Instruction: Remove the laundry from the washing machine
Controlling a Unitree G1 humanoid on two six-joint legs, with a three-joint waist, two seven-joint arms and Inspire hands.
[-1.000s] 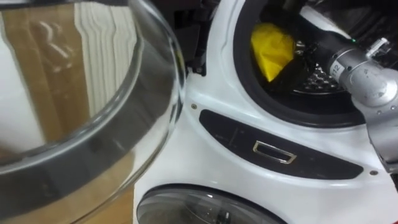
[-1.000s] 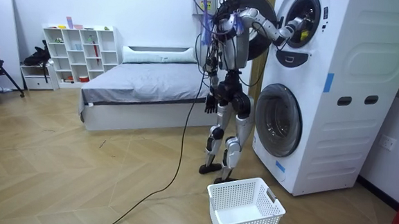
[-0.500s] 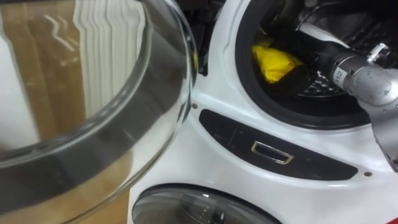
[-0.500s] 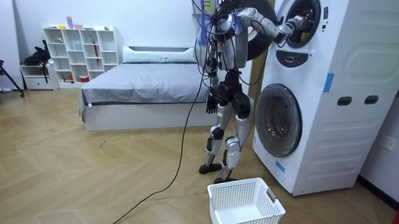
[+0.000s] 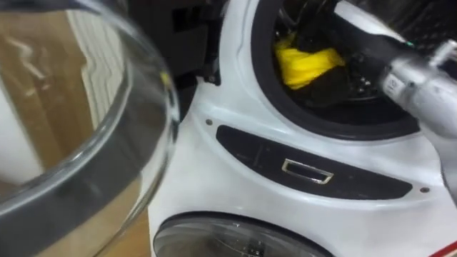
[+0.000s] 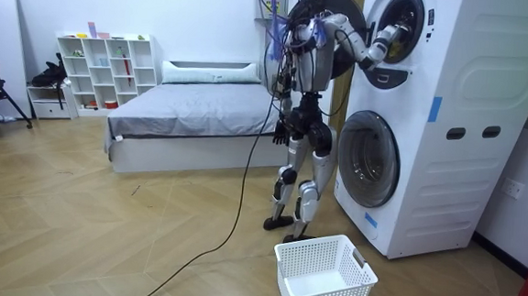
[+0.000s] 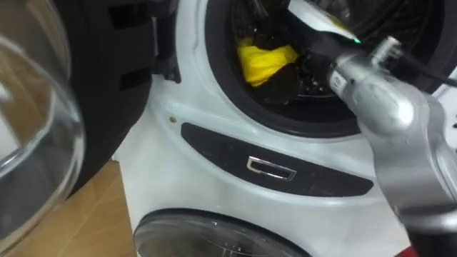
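Yellow cloth [image 5: 303, 63]: lies bunched inside the drum opening [image 5: 335, 118] of the washing machine [image 6: 449, 132], at the opening's lower left, just behind the dark rim.
Right hand [image 5: 348, 44]: is reached into the drum opening, and its dark fingers are seen against the cloth's right side. Whether they are closed on the cloth cannot be told, since they merge with the dark drum.
Left hand [image 6: 282, 131]: is hung by the hip, well away from the drum opening and too small for its fingers to be read.
Hidden: the drum's depth is lost in shadow, and the dark mass under the cloth cannot be made out as hand or fabric.
Cut off: the glass door [image 5: 93, 157] left of the drum opening is cropped at the view's edges, and the lower door [image 5: 235, 235] below it is seen as its top arc alone.
Change: a second ago the cloth was a taller, pointed shape; now it is flatter and crumpled, with a fold raised at its left. The sideways shift of the eye view is the camera's own.
Materials: the cloth is soft and creased, the cabinet is smooth white, the door is clear and rounded, and the control panel [image 5: 250, 153] under the drum opening is dark and curved.
Basket [image 6: 325, 276]: white lattice, set on the wooden floor well below the drum opening.
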